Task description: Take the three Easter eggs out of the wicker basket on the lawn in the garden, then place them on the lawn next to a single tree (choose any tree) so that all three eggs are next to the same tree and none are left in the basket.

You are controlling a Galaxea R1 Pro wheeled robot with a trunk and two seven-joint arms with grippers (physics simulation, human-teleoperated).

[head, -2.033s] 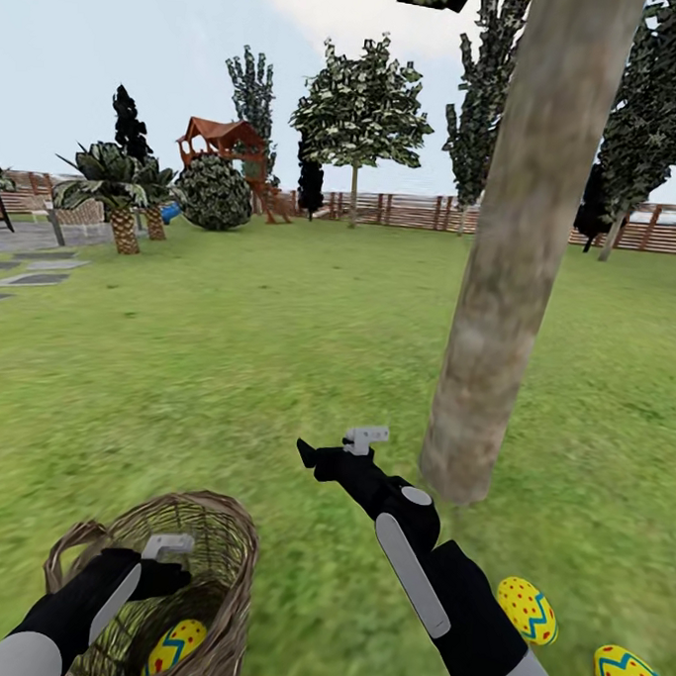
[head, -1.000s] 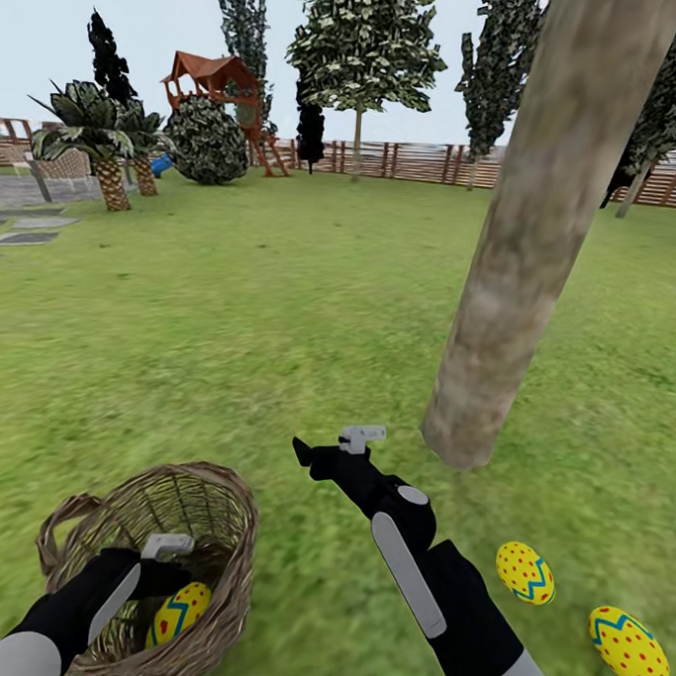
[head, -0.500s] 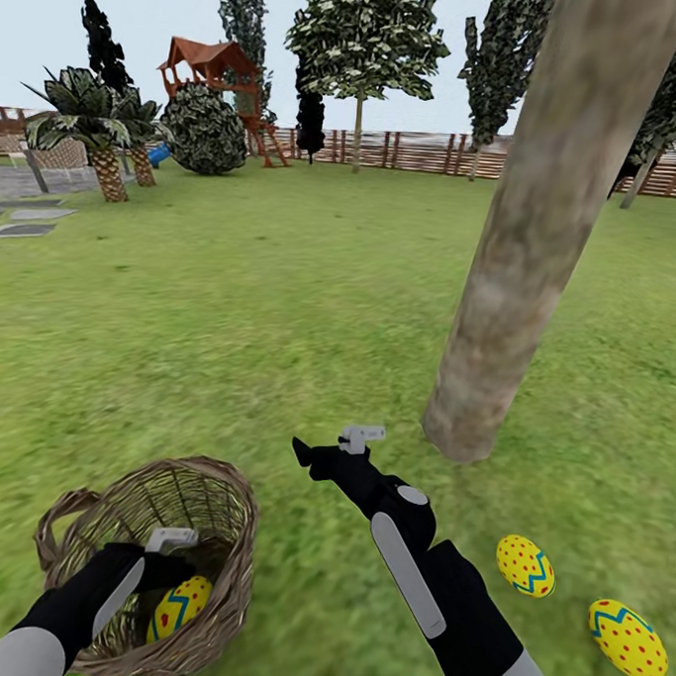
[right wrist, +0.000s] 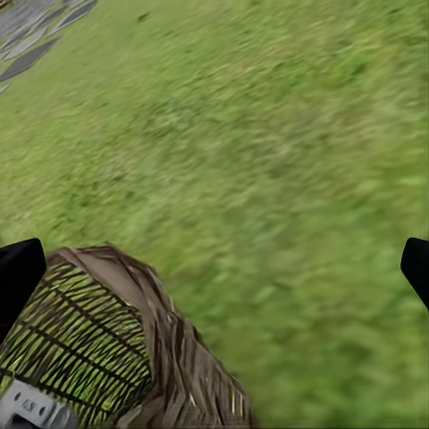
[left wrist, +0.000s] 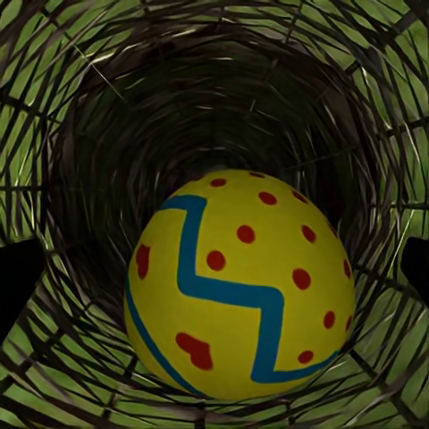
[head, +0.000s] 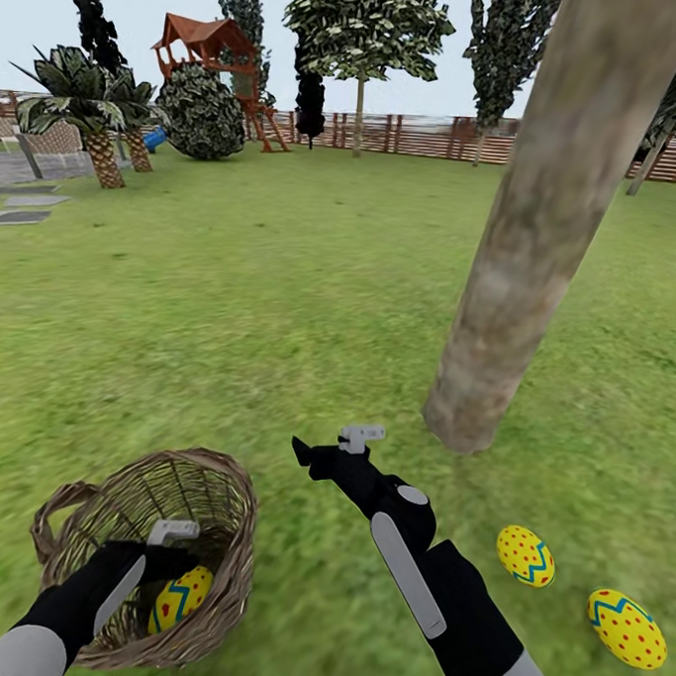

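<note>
The wicker basket point(head: 233, 491) sits on the lawn point(head: 280, 305) at the lower left with one Easter egg point(head: 181, 597) inside. My left gripper point(head: 179, 566) reaches down into it and is open; in the left wrist view its fingertips point(left wrist: 20, 277) stand wide on either side of the egg point(left wrist: 241, 286), not touching it. Two more eggs point(head: 525, 556) point(head: 627, 628) lie on the grass beside the tree point(head: 521, 258). My right gripper point(head: 322, 454) hovers open over grass between basket and trunk, nothing in it.
The right wrist view shows the basket point(right wrist: 98, 331) below and bare grass point(right wrist: 268, 161) beyond. Far off stand a slat fence point(head: 438, 135), palms point(head: 91, 127), a round bush point(head: 201, 113), a play tower point(head: 210, 44) and paving point(head: 17, 212) at the left.
The head camera has tilted down, so the whole scene has slid upward. My left gripper has sunk a little deeper into the basket toward the egg. The right arm holds still.
</note>
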